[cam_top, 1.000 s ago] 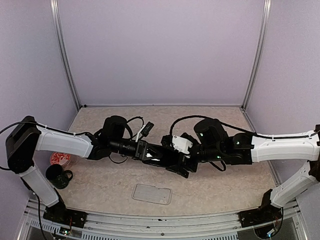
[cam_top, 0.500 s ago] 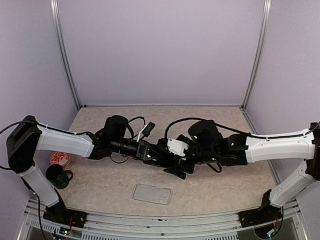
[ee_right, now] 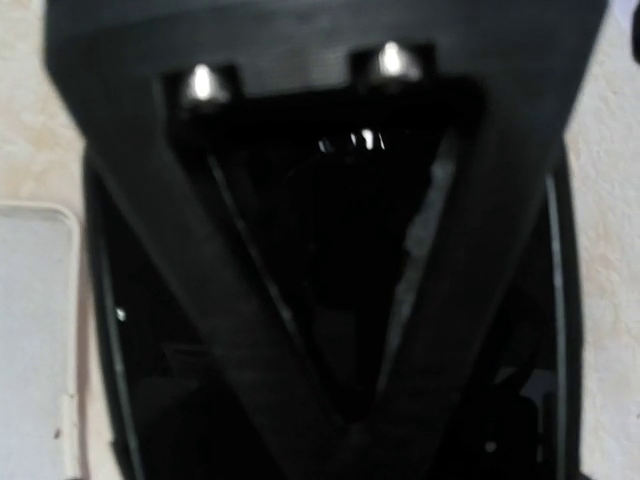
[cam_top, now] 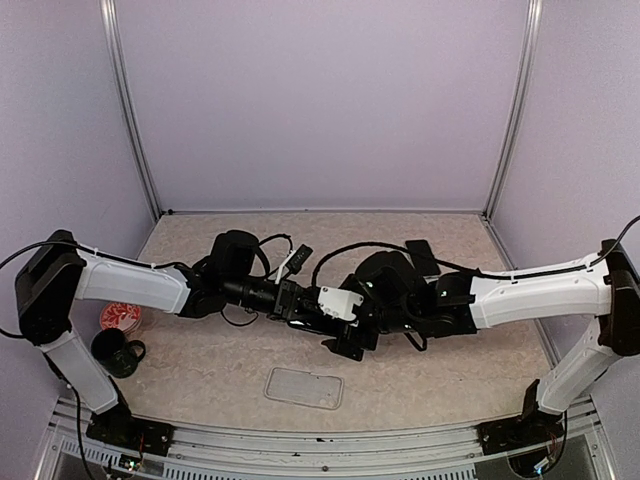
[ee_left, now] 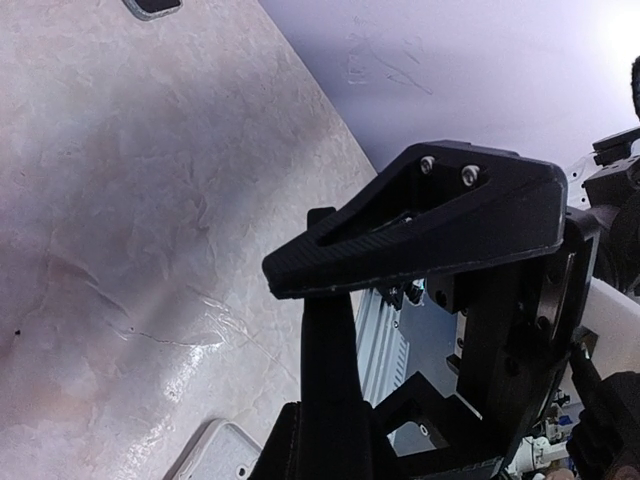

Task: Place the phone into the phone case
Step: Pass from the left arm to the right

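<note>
Top external: phone case [cam_top: 303, 388] by near edge, mug [cam_top: 117, 352] well left.

Lab booth walled by lilac panels [cam_top: 320, 100] and aluminium posts [cam_top: 130, 110].

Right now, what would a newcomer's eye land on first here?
The white-and-black left arm and right arm meet nose to nose at mid-table. The left hand pinches a thin black slab, apparently the phone edge-on, and the right hand is spread wide around it. In front of them, the clear rectangular phone case lies flat and empty by the near edge.
</note>
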`<state>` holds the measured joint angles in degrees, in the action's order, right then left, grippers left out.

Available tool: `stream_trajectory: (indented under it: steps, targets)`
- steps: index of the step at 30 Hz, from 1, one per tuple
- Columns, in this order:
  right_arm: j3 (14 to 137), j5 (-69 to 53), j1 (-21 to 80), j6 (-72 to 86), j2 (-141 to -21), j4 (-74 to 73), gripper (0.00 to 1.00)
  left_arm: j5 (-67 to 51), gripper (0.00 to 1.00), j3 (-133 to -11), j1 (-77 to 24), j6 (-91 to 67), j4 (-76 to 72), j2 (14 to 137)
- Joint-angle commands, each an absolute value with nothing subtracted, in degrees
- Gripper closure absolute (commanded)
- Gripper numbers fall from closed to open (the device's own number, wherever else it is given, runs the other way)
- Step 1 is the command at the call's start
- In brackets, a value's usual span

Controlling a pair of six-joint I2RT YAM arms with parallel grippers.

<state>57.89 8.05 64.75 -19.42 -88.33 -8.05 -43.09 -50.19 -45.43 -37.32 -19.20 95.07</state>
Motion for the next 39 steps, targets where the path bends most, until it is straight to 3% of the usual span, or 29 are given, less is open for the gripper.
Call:
stream_trajectory:
  steps: [1,11,17,23,39]
  targets:
    - [59.63,11.03,65.56,-19.88,-89.51,-9.09,0.01,-44.49,1.00,-52.78,-45.70,-37.26,-22.06,94.92]
    - [60.66,14.03,66.26,-20.14,-90.99,-10.03,0.14,-44.28,1.00,-52.48,-45.52,-37.33,-22.13,95.26]
    - [60.81,14.32,66.45,-20.04,-90.94,-9.98,0.32,-44.27,1.00,-52.39,-45.44,-37.44,-22.31,95.49]
    - [61.04,14.11,66.62,-19.91,-90.91,-10.03,0.40,-44.26,0.99,-52.14,-45.21,-37.53,-22.41,95.54]
    - [59.14,14.96,66.62,-18.52,-88.92,-9.59,0.42,-41.82,0.46,-49.17,-42.50,-37.27,-22.05,89.44]
